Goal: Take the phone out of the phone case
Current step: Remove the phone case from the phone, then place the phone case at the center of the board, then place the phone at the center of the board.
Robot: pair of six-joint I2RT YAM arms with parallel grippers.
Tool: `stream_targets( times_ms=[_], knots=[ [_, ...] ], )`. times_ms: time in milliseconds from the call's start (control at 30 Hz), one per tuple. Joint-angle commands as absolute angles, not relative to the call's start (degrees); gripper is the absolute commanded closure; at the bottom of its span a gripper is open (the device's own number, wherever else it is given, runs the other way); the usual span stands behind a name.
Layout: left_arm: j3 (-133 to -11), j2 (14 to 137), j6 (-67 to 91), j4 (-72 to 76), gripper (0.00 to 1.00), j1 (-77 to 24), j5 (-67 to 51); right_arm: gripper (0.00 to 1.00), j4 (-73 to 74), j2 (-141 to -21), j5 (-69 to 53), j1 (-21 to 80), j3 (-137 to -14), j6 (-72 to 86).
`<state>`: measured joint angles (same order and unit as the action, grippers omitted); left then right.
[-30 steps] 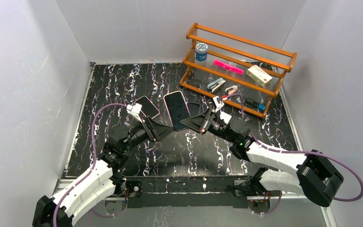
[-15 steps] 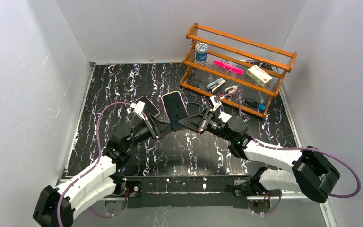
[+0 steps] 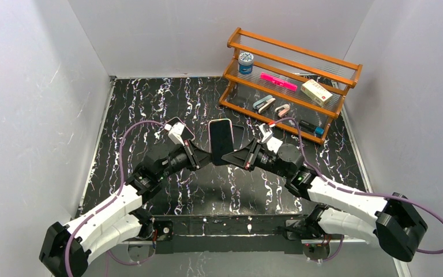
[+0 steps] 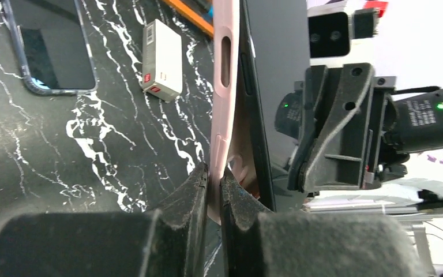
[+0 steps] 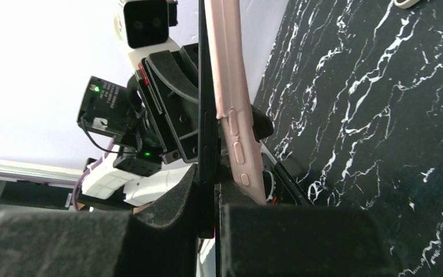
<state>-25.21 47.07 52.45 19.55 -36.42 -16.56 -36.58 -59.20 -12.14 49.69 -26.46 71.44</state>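
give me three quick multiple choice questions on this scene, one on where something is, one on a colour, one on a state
1. Where on the table does the wooden rack stand?
A) back right B) front left C) between the arm bases
2. What colour is the case that the left gripper pinches?
A) green B) pink C) yellow
3. How is the phone?
A) flat on the table B) on the rack C) held up between both grippers

1 A: the top view shows it in the far right corner.
2 B: the left wrist view shows a pink edge in its grip.
3 C: the right gripper clamps the phone, the left the case, above the table.
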Motion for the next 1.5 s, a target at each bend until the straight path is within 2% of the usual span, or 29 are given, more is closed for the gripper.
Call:
stream_targets(
  times_ms=[0, 333, 500, 667, 900, 1300, 1467],
  knots=[
    [-27.8, 49.5, 46.1, 4.0, 1.0, -33.7, 2.0, 0.99, -35.7, -52.0, -11.6, 48.9, -27.0, 67.6],
    [-28.6, 54.4, 46.1, -4.2, 1.0, -33.5, 5.6, 0.99, -23.0, -44.5, -8.0, 47.5, -26.3, 63.9],
    [-28.6, 54.6, 44.7, -6.4, 1.0, -33.5, 0.9, 0.99, -16.6, -41.5, -4.4, 47.5, -22.4, 63.6],
    [-26.0, 56.6, 45.0, -7.5, 1.0, -33.9, -6.4, 0.99, -16.4, -39.8, -3.2, 47.5, -15.2, 66.2],
    [-20.6, 54.9, 49.8, -6.8, 1.0, -40.0, -4.3, 0.99, -27.9, -48.8, -8.5, 48.1, -7.1, 71.3],
    [-15.9, 53.3, 55.1, -5.1, 1.0, -42.9, 2.3, 0.99, -38.0, -63.5, -4.5, 54.7, -7.9, 74.4],
    [-14.7, 53.7, 55.4, -5.3, 1.0, -43.1, 2.2, 0.91, -40.5, -69.9, -3.8, 57.6, -10.6, 74.6]
  ],
)
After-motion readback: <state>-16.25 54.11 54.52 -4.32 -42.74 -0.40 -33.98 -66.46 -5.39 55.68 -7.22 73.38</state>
